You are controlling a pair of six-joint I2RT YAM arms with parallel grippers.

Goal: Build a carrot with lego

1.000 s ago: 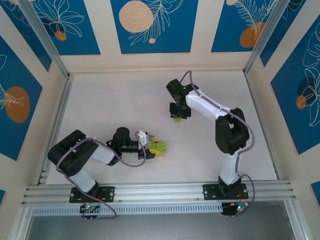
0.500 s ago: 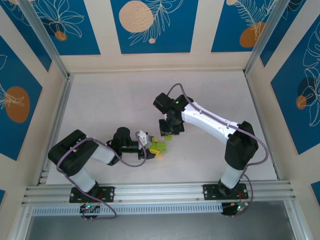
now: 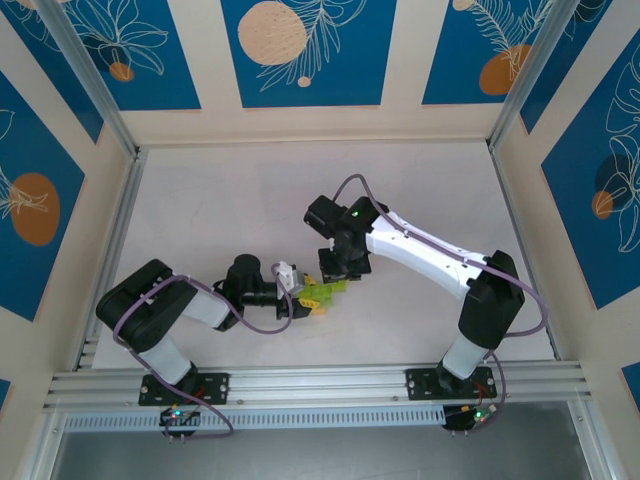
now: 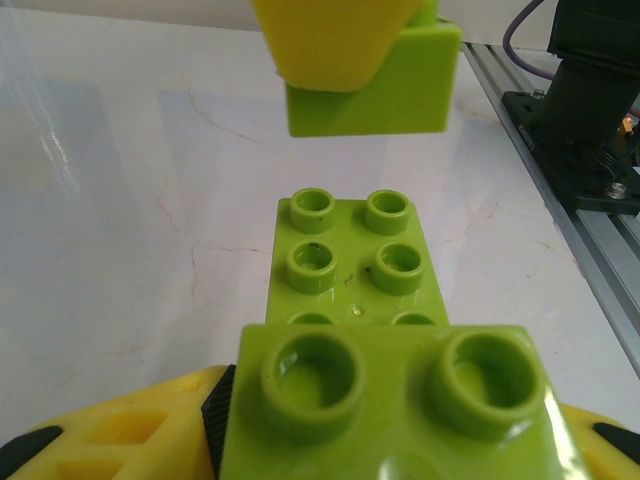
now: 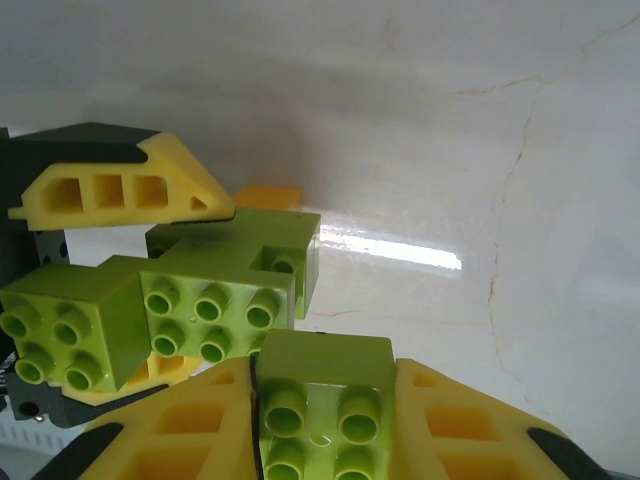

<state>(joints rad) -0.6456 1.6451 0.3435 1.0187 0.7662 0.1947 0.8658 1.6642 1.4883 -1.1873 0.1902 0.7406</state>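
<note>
The left claw (image 3: pixel 306 291) is clamped on the partly built carrot (image 3: pixel 320 293), a cluster of lime-green bricks held over the near centre of the bench (image 3: pixel 220 210). Just right of it, the right claw (image 3: pixel 338 275) is clamped on one lime-green brick (image 5: pixel 322 395), positioned close to the cluster but apart from it.

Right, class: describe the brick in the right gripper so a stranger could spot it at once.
Start at the white table, just in front of its middle. There the right gripper pinches one small lime-green brick. Unlike the joined green cluster in the left gripper, this brick is single and unattached.
</note>
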